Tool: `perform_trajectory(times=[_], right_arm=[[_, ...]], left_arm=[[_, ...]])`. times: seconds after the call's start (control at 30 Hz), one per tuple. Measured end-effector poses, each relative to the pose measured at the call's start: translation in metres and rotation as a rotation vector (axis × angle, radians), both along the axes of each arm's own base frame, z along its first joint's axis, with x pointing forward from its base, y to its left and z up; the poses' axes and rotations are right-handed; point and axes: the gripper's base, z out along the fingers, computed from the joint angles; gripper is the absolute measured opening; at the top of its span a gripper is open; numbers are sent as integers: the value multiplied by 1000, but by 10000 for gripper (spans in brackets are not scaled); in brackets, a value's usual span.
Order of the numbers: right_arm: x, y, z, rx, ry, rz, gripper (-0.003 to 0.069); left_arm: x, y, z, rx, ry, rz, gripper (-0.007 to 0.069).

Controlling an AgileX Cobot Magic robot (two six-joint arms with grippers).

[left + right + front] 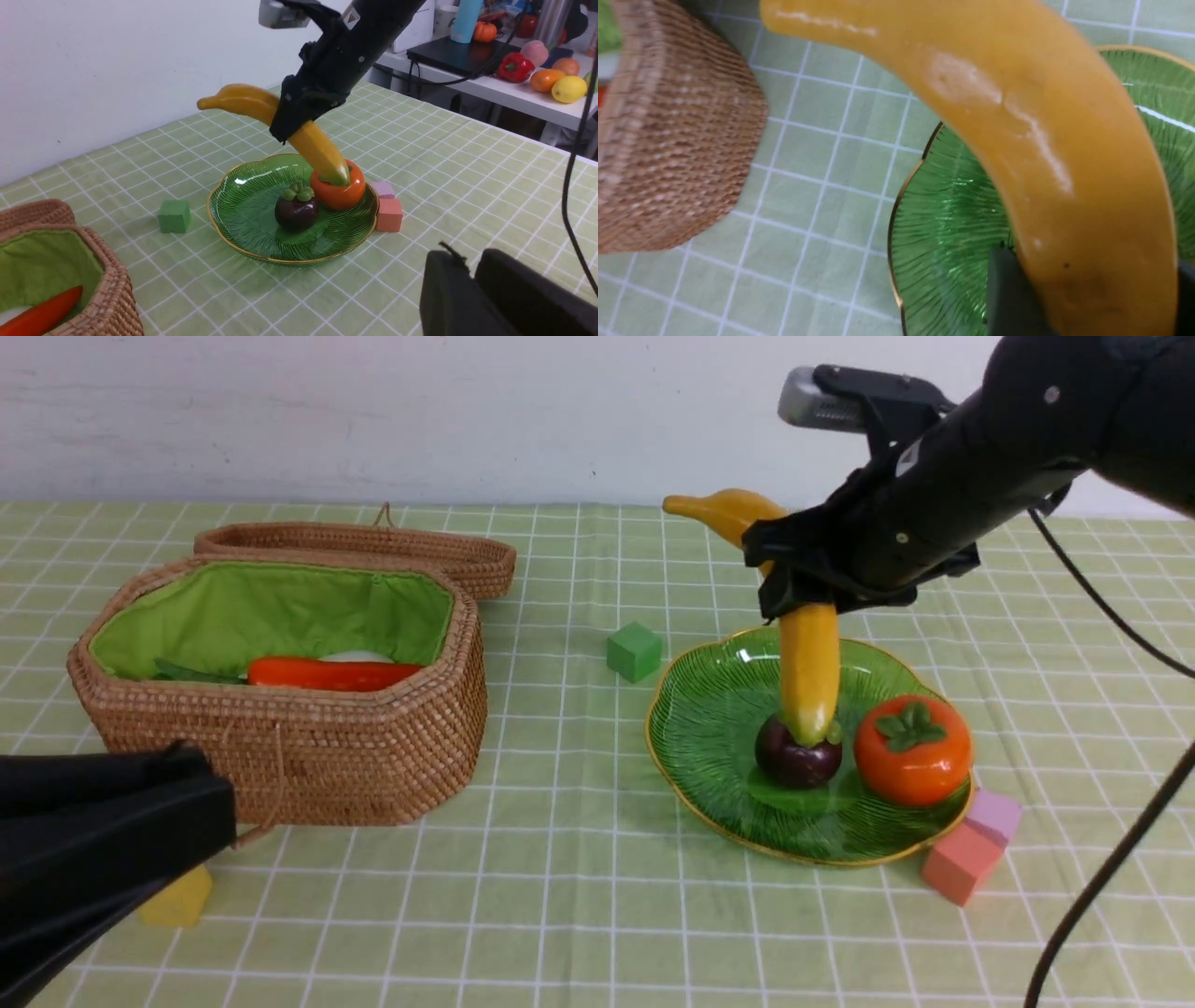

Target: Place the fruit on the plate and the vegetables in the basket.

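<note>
My right gripper is shut on the middle of the yellow banana, holding it tilted over the green plate. The banana's lower tip hangs just above the dark purple mangosteen, which lies on the plate next to the orange persimmon. Up close the banana fills the right wrist view between the fingers. The wicker basket stands open at the left and holds a red-orange pepper and a white radish. My left gripper is shut and empty, high above the table.
A green block sits between basket and plate. A salmon block and a pink block touch the plate's right rim. A yellow block lies by my left arm. The basket's lid rests behind it.
</note>
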Motion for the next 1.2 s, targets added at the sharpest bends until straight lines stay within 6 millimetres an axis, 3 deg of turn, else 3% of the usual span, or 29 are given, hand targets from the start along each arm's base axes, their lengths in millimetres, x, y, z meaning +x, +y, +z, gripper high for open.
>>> perform_trajectory(times=[0.17, 0.33, 0.4, 0.6, 0.8, 0.9, 1.03, 1.07, 1.2], right_arm=[[16, 5, -34, -9, 40, -11, 315], [21, 9, -50, 7, 92, -27, 320], [21, 9, -52, 5, 101, -26, 336], [19, 8, -54, -12, 122, -21, 518], [12, 3, -52, -70, 168, 2, 554], [7, 0, -43, -93, 168, 11, 529], [-15, -10, -2, -123, 133, 27, 426], [-29, -16, 18, -140, 120, 34, 347], [-70, -33, 62, -178, 109, 42, 158]], left_arm=[[-1, -1, -3, 24, 23, -15, 89], [-2, -1, -3, 28, 27, -18, 89], [-2, -1, -4, 28, 27, -19, 89], [-2, -1, -4, 28, 28, -19, 89], [-2, -1, -3, 27, 27, -18, 91], [-1, -1, -3, 25, 25, -16, 91], [-1, 0, -2, 19, 17, -10, 86], [-1, 0, -1, 14, 10, -7, 69], [-14, 8, -1, -32, -26, 1, -13]])
